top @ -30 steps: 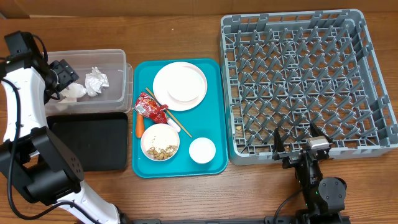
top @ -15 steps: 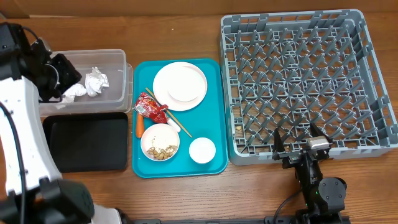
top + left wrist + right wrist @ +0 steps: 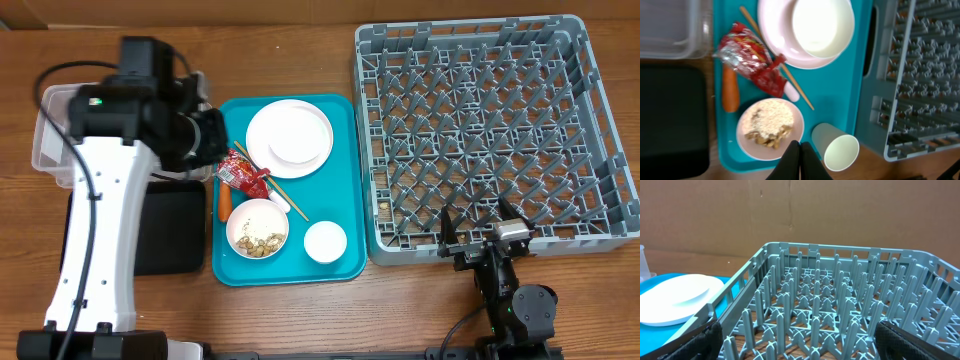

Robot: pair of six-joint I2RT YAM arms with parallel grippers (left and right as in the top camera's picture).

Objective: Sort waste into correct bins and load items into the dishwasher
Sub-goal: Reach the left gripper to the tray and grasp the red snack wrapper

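Note:
My left gripper [image 3: 203, 140] hangs shut and empty above the left edge of the teal tray [image 3: 340, 190]; in its wrist view the closed tips [image 3: 800, 150] sit over the rice bowl's rim. On the tray lie the red wrapper [image 3: 241, 173] [image 3: 752, 57], an orange carrot [image 3: 224, 202] [image 3: 730, 90], a chopstick [image 3: 790, 82], the bowl of rice and nuts [image 3: 257, 228] [image 3: 771, 127], a small cup [image 3: 325, 241] [image 3: 840, 150] and a plate [image 3: 289, 137]. My right gripper [image 3: 478, 232] [image 3: 810, 345] stands open at the grey dish rack's [image 3: 490, 130] near edge.
The clear tub [image 3: 50, 150] at the far left is mostly covered by my left arm, so its contents are hidden. The black tray [image 3: 175, 230] lies in front of it, beside the teal tray. A brown cardboard wall [image 3: 790, 210] stands behind the table.
My left arm swung right from over the clear tub to the teal tray's left edge, and its jaws closed with nothing in them. The right arm stayed still.

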